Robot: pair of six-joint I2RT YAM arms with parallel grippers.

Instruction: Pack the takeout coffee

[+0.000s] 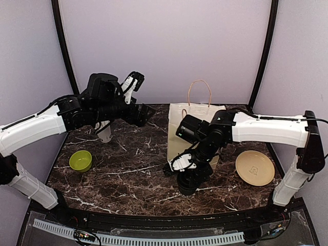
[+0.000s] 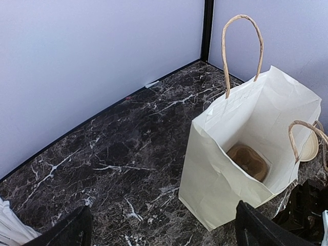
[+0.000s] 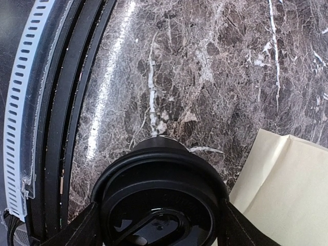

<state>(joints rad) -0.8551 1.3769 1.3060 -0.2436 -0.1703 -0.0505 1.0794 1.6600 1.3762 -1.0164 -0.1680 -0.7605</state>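
Bag open, brown item inside | your left end effector spread, empty | your right end effector flanks takeout coffee, clamping: cannot tell

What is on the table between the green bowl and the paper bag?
Nothing, just bare marble table between green bowl and paper bag, in the top view.

Black-lidded takeout coffee stands upright beside the bag.
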